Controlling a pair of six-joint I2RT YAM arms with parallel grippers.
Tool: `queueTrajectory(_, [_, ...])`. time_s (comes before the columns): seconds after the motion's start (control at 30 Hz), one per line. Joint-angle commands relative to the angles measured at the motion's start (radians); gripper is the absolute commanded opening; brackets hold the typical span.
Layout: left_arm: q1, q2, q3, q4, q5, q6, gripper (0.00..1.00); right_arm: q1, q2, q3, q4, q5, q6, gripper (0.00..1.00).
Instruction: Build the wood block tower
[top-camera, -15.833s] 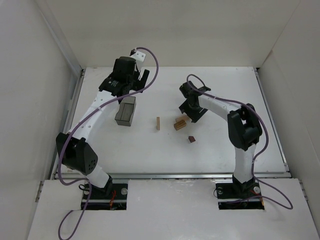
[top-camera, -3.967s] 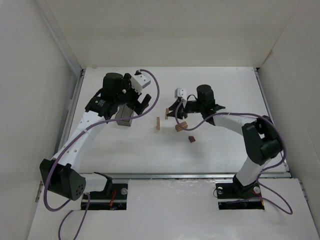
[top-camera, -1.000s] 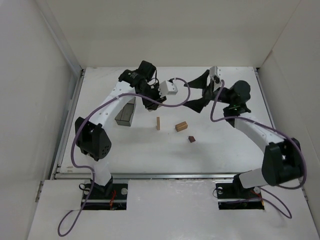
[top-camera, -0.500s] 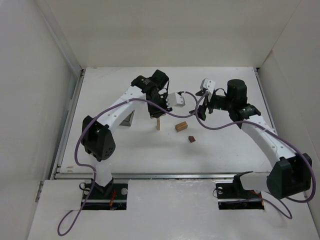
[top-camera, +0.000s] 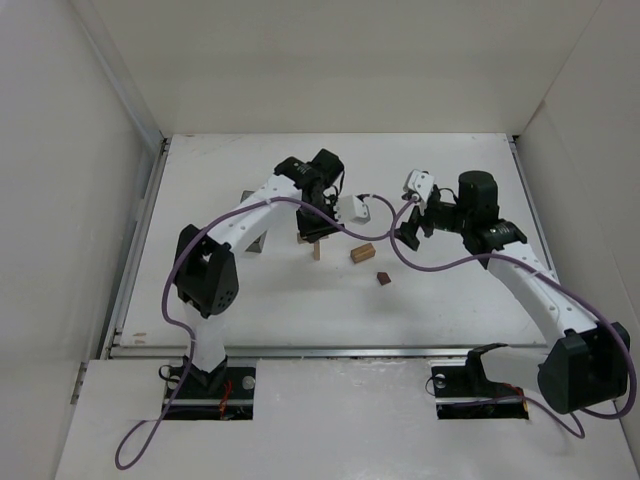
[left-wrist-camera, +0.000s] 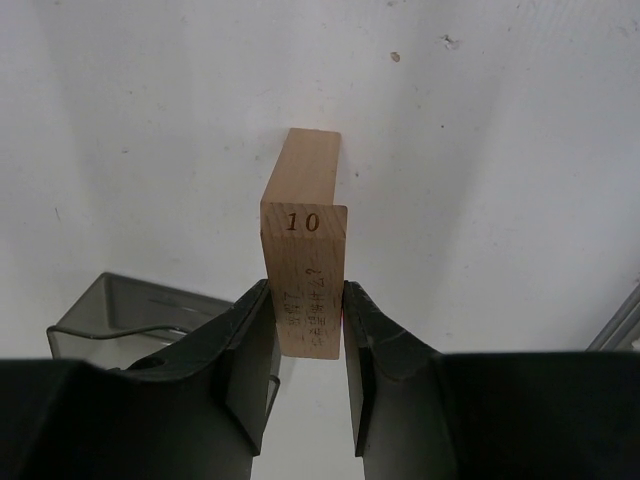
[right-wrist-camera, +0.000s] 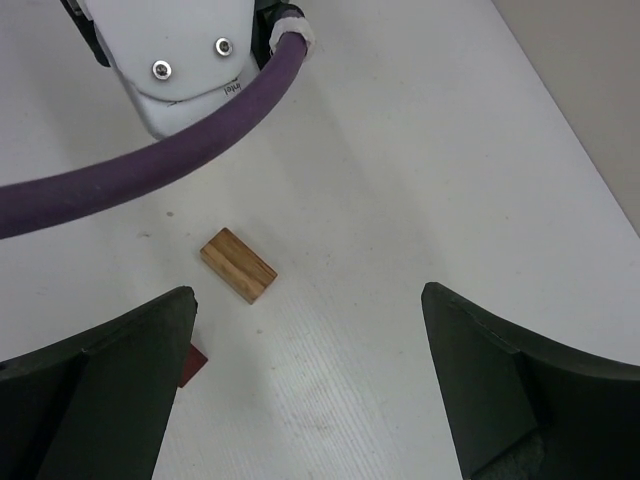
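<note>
My left gripper (top-camera: 312, 233) is shut on a level light-tan block (left-wrist-camera: 305, 270) stamped "10", one pad against each side. From above, a tan upright (top-camera: 316, 250) shows just under those fingers; it is a different block. A flat striped tan block (top-camera: 361, 253) (right-wrist-camera: 238, 265) lies to its right. A small dark reddish-brown block (top-camera: 383, 279) (right-wrist-camera: 192, 365) sits nearer the arms, half hidden behind my right gripper's left finger in the right wrist view. My right gripper (top-camera: 408, 232) (right-wrist-camera: 310, 385) hangs wide open and empty above the table, just right of the flat block.
A dark translucent grey box (top-camera: 255, 236) (left-wrist-camera: 130, 310) stands left of the left gripper, partly behind its arm. The left wrist's white camera housing (right-wrist-camera: 180, 60) and purple cable (right-wrist-camera: 150, 175) hang close to my right gripper. White walls enclose the table (top-camera: 450, 300).
The left gripper has moved forward and down from the back of the table to the tan upright. The right gripper has risen. The left jaws closed and the right jaws opened wider.
</note>
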Motion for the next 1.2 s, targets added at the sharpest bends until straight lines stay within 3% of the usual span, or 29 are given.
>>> queueTrajectory(0.0, [-0.008,0.007,0.004,-0.013,-0.039,0.017,0.00,-0.007,-0.022,-0.008,0.012,-0.007,-0.025,1.00])
queueTrajectory(1.17, [-0.059,0.086,0.085,-0.036,-0.088,0.026,0.00,-0.007,-0.031,-0.026,0.021,-0.025,-0.025,1.00])
